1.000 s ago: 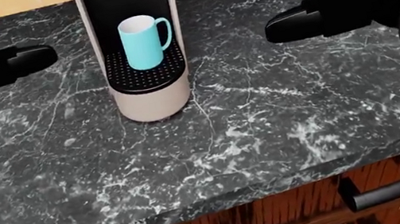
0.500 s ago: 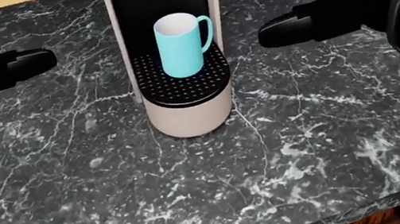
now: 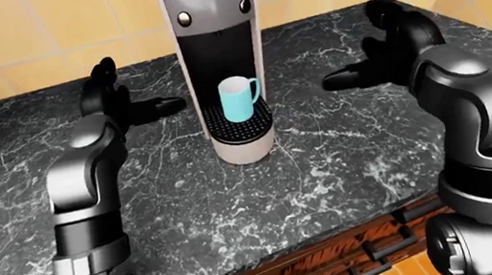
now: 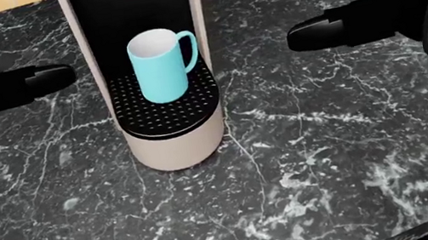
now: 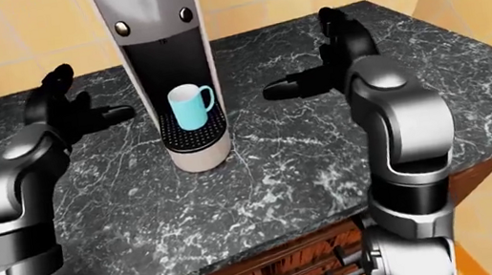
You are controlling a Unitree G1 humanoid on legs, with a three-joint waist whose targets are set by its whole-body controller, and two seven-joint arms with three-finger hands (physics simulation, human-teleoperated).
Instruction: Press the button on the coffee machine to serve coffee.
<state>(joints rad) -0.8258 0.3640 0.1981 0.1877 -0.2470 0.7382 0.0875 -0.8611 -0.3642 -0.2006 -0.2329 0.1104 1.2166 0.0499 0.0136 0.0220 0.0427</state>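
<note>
Upright near the counter's far edge, coffee machine point(image 3: 221, 61) with two round buttons point(image 3: 184, 18) high on its face, above and between both empty, loosely open robot hands: left robot hand point(image 3: 131, 109) nearer, right robot hand point(image 3: 367, 71) farther off.

- Counter point(image 3: 327, 169): dark stone look, black with white veining, smooth, low sheen.
- Coffee machine point(image 3: 209, 12): smooth pale-grey shell, satin; inner bay matt black.
- Drip tray point(image 4: 165, 111): black, perforated with fine dots, matt.
- Mug point(image 4: 160, 66): plain turquoise, smooth, ceramic-like, soft sheen.
- Buttons point(image 3: 184, 18): two small dark discs, glossy.
- Wall tiles point(image 3: 66, 25): yellow-tan, smooth.
- Drawers point(image 3: 322, 264): reddish wood grain; black matt handles.
- Arm point(image 3: 483, 104): black, glossy highlights.
</note>
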